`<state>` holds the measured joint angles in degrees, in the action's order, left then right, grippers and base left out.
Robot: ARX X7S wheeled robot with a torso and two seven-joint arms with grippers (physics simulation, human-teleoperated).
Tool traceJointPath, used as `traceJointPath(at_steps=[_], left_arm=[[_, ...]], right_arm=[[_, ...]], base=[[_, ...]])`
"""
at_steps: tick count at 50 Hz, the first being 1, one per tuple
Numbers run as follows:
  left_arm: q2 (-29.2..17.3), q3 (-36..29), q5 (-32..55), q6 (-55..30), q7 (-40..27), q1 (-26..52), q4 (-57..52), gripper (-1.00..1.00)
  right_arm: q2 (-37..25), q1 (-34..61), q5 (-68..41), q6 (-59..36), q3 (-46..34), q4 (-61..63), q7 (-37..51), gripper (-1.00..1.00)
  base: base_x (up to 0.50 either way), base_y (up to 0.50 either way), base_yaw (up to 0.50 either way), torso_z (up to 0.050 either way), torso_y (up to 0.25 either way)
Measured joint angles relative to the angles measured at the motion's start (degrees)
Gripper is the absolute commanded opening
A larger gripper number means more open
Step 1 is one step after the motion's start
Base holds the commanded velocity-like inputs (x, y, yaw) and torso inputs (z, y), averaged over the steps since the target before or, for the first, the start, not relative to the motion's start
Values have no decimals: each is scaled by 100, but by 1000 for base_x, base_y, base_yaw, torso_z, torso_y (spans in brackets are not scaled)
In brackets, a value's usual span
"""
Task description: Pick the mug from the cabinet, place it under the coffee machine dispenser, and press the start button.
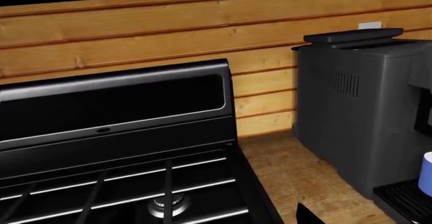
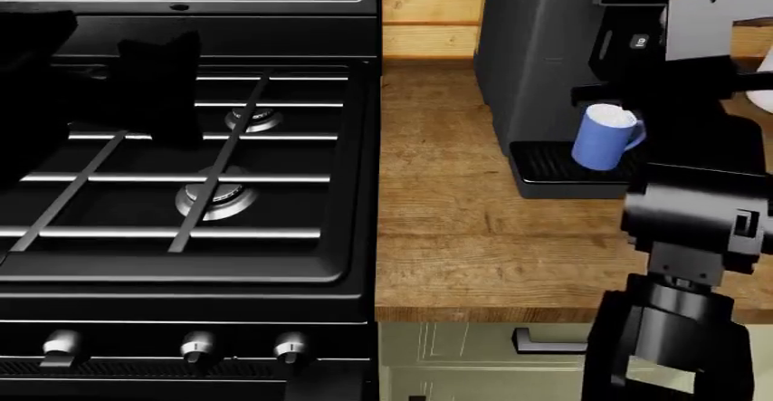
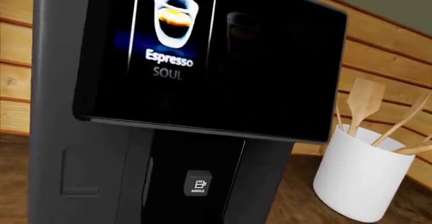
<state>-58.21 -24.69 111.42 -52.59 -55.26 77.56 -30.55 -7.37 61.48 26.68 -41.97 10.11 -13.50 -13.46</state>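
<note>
Right arm (image 2: 689, 238), black, nearest the head camera, rising at the table (image 2: 483, 238) edge toward the coffee machine (image 2: 531, 57); its end effector's fingers are out of sight, so clenched or released cannot be told. Mug (image 2: 602, 137), light blue, upright on the drip tray (image 2: 544, 161) beneath the dispenser (placing looks done). Start button (image 3: 198, 183), small grey square marked SINGLE, on the dispenser face: straight ahead of the right wrist camera and low, near. Left arm sits over the stove (image 2: 181, 147), well apart, end effector state likewise untellable.
</note>
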Motion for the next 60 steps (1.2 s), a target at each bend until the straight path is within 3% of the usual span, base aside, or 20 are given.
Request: traceJointPath(at_steps=[21,41,51,60], left_arm=[[-49,40,-213,54,206,-201,8,100],[-80,67,-364,110,346,-358,3,100],[-81,79,-375,128,379,-371,-3,100],[-87,101,-385,158,418,-394,-6,100]], right_arm=[[-90,602,-291,911,-91,-1837,643,-100],[-84,802,-356,1199,-114,-2353,905,-100],[-128,439,-301,559,-142,-1380,580,-100],[-115,-213,-39,-584,-274,567,-96,-100]], base=[[0,0,0,0,0],[0,0,0,0,0],[0,0,0,0,0],[0,0,0,0,0]])
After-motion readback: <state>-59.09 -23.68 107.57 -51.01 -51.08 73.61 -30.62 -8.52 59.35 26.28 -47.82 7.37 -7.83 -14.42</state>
